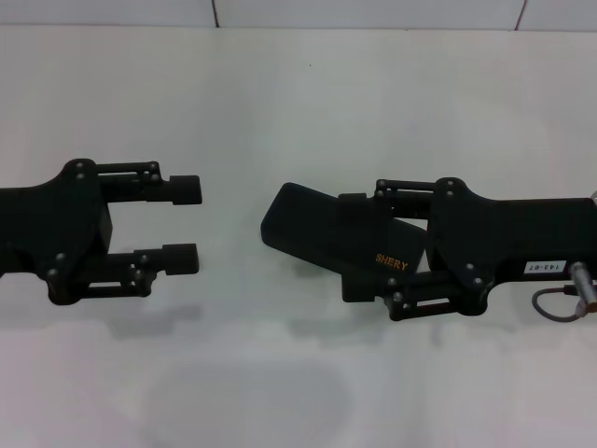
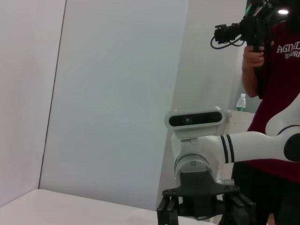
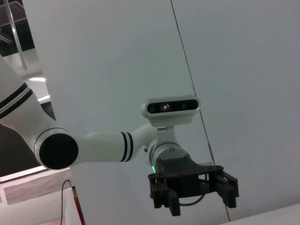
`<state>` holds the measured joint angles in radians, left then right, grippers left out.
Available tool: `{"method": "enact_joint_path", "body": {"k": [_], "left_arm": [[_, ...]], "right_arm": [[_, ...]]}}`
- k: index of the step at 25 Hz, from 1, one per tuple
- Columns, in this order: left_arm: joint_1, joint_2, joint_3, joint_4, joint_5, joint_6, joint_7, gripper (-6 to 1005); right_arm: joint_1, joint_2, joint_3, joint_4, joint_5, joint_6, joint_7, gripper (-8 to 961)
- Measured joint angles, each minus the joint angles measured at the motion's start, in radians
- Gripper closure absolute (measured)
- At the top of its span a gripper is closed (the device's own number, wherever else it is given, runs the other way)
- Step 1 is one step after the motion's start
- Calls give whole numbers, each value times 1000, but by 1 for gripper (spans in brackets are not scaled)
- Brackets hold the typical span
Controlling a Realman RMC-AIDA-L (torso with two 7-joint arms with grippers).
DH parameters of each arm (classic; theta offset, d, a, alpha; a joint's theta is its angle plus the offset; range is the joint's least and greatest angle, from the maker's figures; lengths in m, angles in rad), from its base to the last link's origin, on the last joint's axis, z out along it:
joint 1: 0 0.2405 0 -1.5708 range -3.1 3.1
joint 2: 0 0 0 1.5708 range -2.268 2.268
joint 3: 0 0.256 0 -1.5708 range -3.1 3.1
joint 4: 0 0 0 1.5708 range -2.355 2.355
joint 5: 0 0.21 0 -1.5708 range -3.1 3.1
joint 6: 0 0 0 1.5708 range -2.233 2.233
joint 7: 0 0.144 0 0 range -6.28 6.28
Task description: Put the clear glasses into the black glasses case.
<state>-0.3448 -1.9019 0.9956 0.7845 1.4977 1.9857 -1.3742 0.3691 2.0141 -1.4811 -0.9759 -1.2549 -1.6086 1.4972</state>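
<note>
The black glasses case (image 1: pixel 303 222) has its lid closed and orange lettering near one end. It lies tilted at the centre of the white table (image 1: pixel 280 103). My right gripper (image 1: pixel 359 245) is open above the case's right end. To the left, my left gripper (image 1: pixel 185 224) is open with nothing between its fingers, a short gap away from the case. The right wrist view shows the left gripper (image 3: pixel 192 190) from the front, open. The left wrist view shows the right gripper (image 2: pixel 201 208) only in part. The clear glasses are out of view.
The back wall (image 1: pixel 373 11) rises behind the far edge of the table. In the left wrist view a person in a dark red shirt (image 2: pixel 276 75) stands behind my right arm holding a camera, with a bottle (image 2: pixel 240 102) on a shelf beside them.
</note>
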Motion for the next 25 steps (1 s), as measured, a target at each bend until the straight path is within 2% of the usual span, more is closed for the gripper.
{"method": "enact_joint_path", "body": {"k": [14,25], "left_arm": [[11,-9,0,-25,1,-5,43,339],[-31,-69,-68,-76,37,-29,100,343]], "right_arm": [[-9,0,0,4,3,0,-22,170],[-22,-6,54,5,-3,-23,-28,170]]}}
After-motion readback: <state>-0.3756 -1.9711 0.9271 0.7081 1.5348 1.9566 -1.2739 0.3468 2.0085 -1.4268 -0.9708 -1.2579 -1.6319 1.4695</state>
